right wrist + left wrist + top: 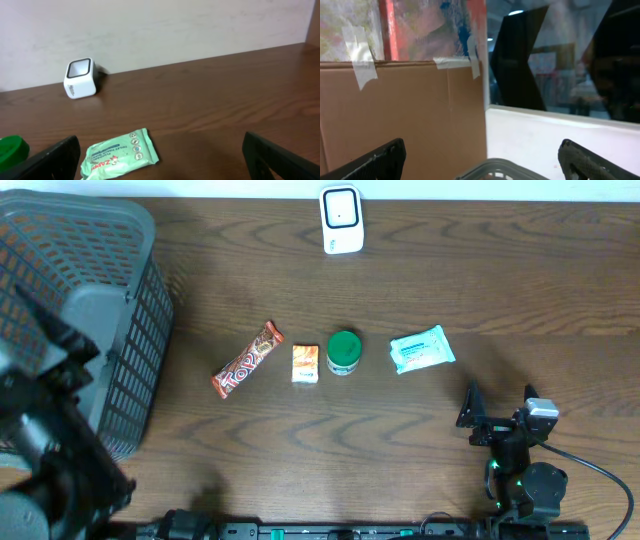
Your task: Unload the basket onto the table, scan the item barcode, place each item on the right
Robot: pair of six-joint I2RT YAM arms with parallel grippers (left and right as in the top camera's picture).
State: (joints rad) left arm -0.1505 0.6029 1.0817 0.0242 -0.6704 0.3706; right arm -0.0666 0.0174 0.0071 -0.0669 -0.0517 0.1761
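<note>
Nothing scanned yet: your candy bar point(247, 360), orange box point(305, 364), green-lidded jar point(344, 352) and wipes pack point(421, 349) lie in a row mid-table, well short of the scanner point(341, 220), while your left gripper point(485, 165) and right gripper point(165, 165) stand spread wide, holding nothing.

A dark brown wooden table point(400, 450) is stretching left to right, its grain showing. A plain pale wall point(175, 30) is rising along its far edge. In the left wrist view, brown cardboard point(405, 110) is standing on the left, with pale tape strips point(360, 60) holding it under a red frame point(387, 30). To the right, a glass pane point(560, 60) is sitting above a white ledge point(545, 135) and reflecting a ceiling light point(516, 12).
</note>
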